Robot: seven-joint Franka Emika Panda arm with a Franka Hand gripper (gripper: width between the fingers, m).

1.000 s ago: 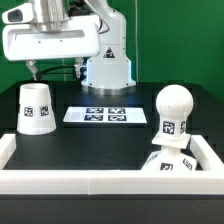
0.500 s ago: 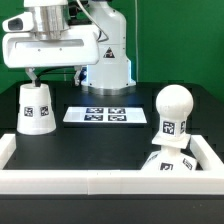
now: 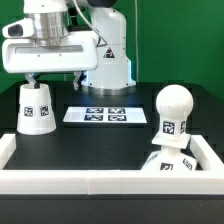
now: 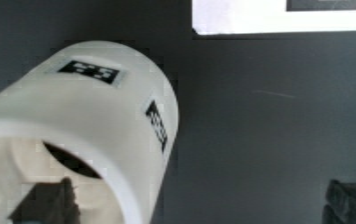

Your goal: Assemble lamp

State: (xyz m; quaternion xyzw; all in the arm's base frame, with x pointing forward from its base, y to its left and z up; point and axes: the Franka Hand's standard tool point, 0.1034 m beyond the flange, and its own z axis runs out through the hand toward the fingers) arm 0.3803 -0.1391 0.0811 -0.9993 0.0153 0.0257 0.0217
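The white cone-shaped shade (image 3: 37, 107) stands on the black table at the exterior view's left, with its open end up. It fills much of the wrist view (image 4: 86, 130). My gripper (image 3: 34, 74) hangs just above it, open and empty (image 4: 198, 205). One fingertip (image 4: 47, 205) is over the shade's open top, and the other (image 4: 349, 203) is over bare table beside it. The ball-topped bulb (image 3: 173, 110) stands upright at the exterior view's right. The tagged white base (image 3: 165, 164) is right under it, by the front wall.
The marker board (image 3: 103, 115) lies flat between shade and bulb, and its corner shows in the wrist view (image 4: 290, 15). A low white wall (image 3: 90, 181) borders the table's front and sides. The robot's base (image 3: 107, 68) stands at the back.
The gripper has come down a little closer to the shade's top. The shade, bulb and base have not moved.
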